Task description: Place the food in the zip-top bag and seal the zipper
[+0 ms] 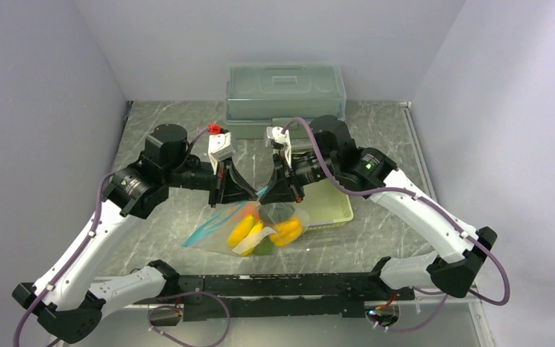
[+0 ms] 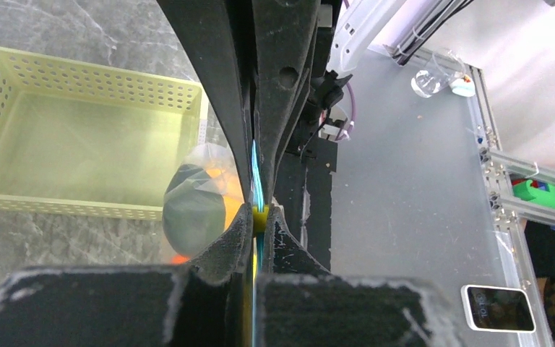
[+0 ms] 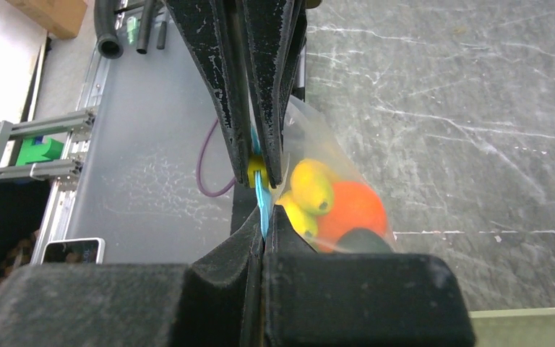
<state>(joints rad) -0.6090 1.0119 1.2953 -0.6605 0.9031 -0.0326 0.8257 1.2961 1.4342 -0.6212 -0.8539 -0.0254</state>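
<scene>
Seems the small toy produce (image 1: 280,231) is bagged, so sealing time: left hand (image 1: 230,194) and right hand (image 1: 283,191) both clamp the thin teal-blue zipper strip (image 3: 261,199) of the clear floppy plastic bag (image 1: 209,240), probably slide apart next.

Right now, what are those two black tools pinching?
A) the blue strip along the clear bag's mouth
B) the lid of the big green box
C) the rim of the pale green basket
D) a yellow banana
A: the wrist views show the left tool and the right tool shut on the teal zipper of the zip-top bag.
</scene>
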